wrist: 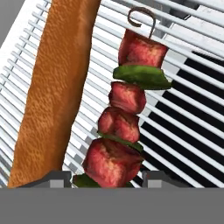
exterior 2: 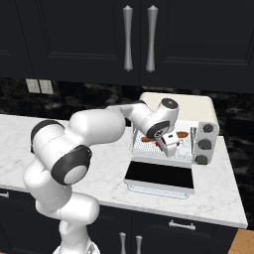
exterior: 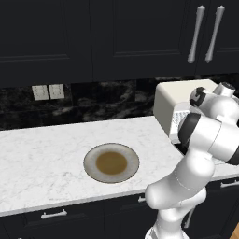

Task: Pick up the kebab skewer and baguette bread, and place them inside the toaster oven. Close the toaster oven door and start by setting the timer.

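Observation:
The kebab skewer (wrist: 127, 122), with red and green chunks, lies on the wire rack (wrist: 183, 87) of the toaster oven (exterior 2: 198, 111). The baguette bread (wrist: 52, 96) lies on the same rack right beside it, and one orange-brown end (exterior 2: 182, 134) shows past the hand. My gripper (wrist: 107, 177) hovers low over the rack. Its fingertips (wrist: 59, 177) straddle the skewer's near end with a small gap, open and gripping nothing. The toaster oven door (exterior 2: 158, 177) hangs folded down flat in front of the oven.
An empty round plate (exterior: 111, 162) with a brown centre sits on the marble counter (exterior: 42, 158) left of the oven. Three knobs (exterior 2: 204, 144) line the oven's right side. Dark cabinets hang above, and my arm reaches across in front of the oven.

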### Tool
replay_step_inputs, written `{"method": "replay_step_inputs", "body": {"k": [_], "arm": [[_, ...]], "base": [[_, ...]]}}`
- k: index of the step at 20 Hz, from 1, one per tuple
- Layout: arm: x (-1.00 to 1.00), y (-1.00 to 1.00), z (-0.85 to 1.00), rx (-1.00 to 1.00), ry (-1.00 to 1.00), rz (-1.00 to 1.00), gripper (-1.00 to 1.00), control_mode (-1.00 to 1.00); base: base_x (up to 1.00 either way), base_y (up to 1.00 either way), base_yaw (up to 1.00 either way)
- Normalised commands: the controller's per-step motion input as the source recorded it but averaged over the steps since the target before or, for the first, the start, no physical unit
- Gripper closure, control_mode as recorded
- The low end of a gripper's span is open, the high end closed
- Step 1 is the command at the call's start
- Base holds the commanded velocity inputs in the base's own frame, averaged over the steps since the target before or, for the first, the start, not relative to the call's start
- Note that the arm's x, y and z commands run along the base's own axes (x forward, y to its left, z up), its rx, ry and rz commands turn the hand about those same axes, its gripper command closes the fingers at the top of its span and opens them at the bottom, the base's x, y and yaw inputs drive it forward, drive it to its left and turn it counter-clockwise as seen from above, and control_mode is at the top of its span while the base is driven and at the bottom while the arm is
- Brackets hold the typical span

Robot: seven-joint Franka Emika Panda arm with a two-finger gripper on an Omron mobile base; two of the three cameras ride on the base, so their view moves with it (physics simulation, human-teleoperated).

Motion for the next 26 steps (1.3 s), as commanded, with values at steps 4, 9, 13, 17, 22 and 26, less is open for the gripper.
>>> {"method": "replay_step_inputs", "body": {"k": [4,9,13,17,22,26], "arm": [[-0.01,0.00,0.04,0.00,0.00,0.00,-1.00,-1.00],[-0.11,0.00,0.24,0.00,0.00,0.00,-1.00,-1.00],[-0.46,-0.02,0.46,0.00,0.00,0.00,-1.00,-1.00],[-0.85,0.00,0.11,0.00,0.00,0.00,-1.00,-1.00],[-1.00,0.00,-0.01,0.00,0.01,0.00,-1.00,-1.00],[-0.61,0.00,-0.31,0.00,0.24,-0.01,-1.00,-1.00]], "base": [[0.00,0.00,0.00],[0.00,0.00,0.00],[0.00,0.00,0.00],[0.00,0.00,0.00],[0.00,0.00,0.00],[0.00,0.00,0.00]]}}
